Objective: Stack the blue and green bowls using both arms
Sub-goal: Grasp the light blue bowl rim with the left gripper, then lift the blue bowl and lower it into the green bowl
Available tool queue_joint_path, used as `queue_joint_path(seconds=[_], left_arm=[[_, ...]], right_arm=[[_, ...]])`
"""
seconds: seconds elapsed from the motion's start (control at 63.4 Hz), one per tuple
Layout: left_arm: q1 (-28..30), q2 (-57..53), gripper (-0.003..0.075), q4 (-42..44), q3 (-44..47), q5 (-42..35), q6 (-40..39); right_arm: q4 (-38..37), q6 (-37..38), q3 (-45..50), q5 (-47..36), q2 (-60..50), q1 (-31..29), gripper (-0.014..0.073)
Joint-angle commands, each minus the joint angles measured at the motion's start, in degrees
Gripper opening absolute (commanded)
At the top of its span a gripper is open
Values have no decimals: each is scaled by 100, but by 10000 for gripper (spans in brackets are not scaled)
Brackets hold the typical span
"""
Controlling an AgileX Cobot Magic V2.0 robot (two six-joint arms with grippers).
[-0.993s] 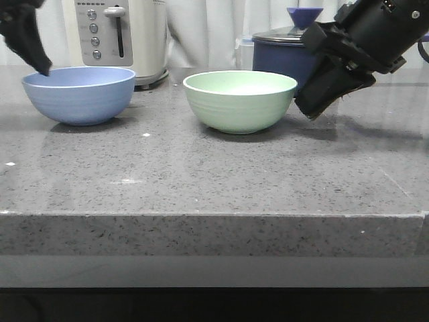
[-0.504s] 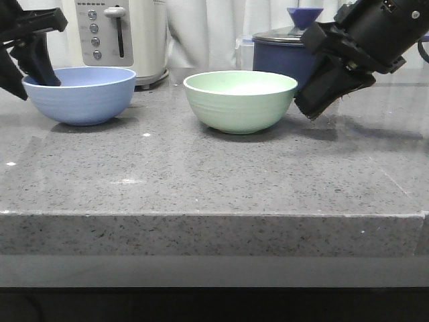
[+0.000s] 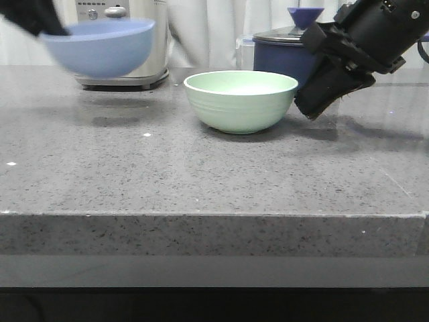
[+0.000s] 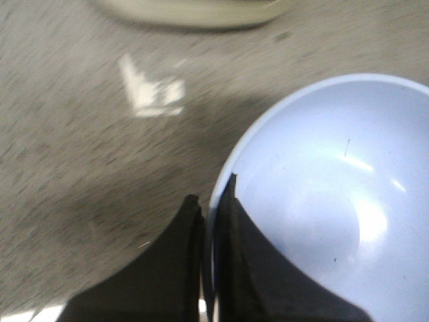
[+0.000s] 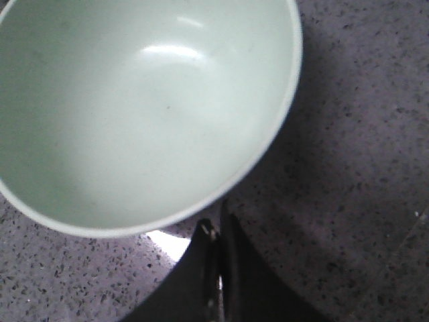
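Two bowls share the grey speckled countertop (image 3: 201,174), and the green bowl (image 3: 240,100) serves as the landmark: it sits upright on the stone near the middle of the front view, empty, its pale inside plain in the right wrist view (image 5: 141,100).

Just beside the green bowl on its right, the right gripper (image 3: 315,107) hangs tilted down toward the counter, its tip close to the bowl's side but apart from it. Its fingers (image 5: 214,268) lie pressed together with nothing between them (only a thin seam shows), just outside the bowl's rim.

Left of the green bowl and well apart from it, the blue bowl (image 3: 99,45) is lifted clear of the counter, motion-blurred, with its shadow on the stone beneath. The left gripper (image 3: 35,17) holds it at the left rim; in the left wrist view its fingers (image 4: 177,261) pinch the bowl's wall (image 4: 322,194), one inside and one outside.

Behind the blue bowl stands a cream toaster (image 3: 127,33). Behind the green bowl, to its right, sits a dark navy lidded saucepan (image 3: 281,50).
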Motion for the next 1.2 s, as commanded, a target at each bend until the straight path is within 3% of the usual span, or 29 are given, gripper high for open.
queue_joint_path(seconds=[0.0,0.236,0.426,1.088,1.182], left_arm=[[-383,-302,-20,-177,-588,-118,14],[-1333,178,-20,-58,-1375,-62,4],[-1774,636,-20,199,-1599,38,-19],[-1846,966,-18,-3,-1599,-55,17],[-1846,978,16,-3,-1599,-68,17]], right_arm=[[213,-81,-130,-119,-219,-4,-63],[213,-81,-130,-119,-219,-4,-63],[213,-81,-130,-119,-219,-4,-63],[213,-81,-130,-104,-219,-4,-63],[213,-81,-130,-104,-219,-4,-63]])
